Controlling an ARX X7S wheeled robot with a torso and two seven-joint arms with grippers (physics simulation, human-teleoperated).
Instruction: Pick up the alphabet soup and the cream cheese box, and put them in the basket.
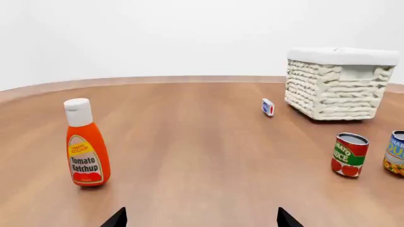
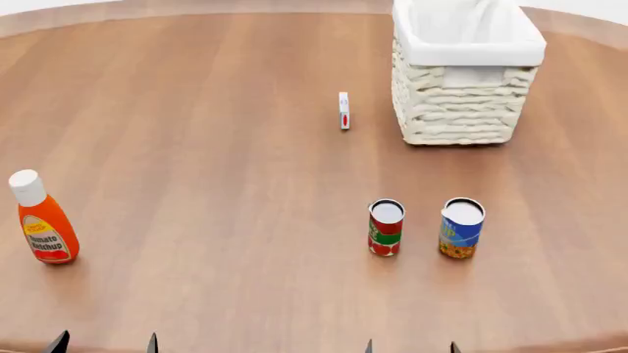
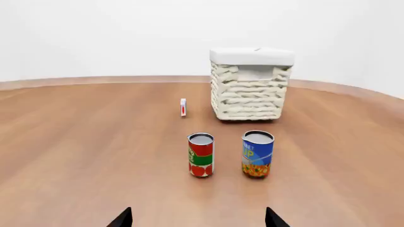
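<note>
A broad round wooden worktop (image 2: 196,147) with a warm brown grain carries everything here. Toward its far right side stands the tall cream-white woven wicker basket (image 2: 457,103), its white cloth liner folded over the rim and nothing visible inside. At the near left edge an orange-red plastic tomato ketchup bottle (image 2: 41,220) with a white cap stands upright, well apart from the rest. In front of the basket, nearer the robot, two small cans stand upright just beside each other without touching: the red-and-green labelled tomato can (image 2: 384,228) on the left, and the alphabet soup (image 2: 461,228), a blue-labelled can with a yellow-orange lower part and pale top, on the right. The cream cheese box (image 2: 343,110), a thin flat white box standing on edge with a red oval on its end, sits just left of the basket, apart from it. Only dark fingertips show at the near edge: the left claw (image 2: 103,343) and the right claw (image 2: 410,346) both stand spread wide, gripping nothing.
</note>
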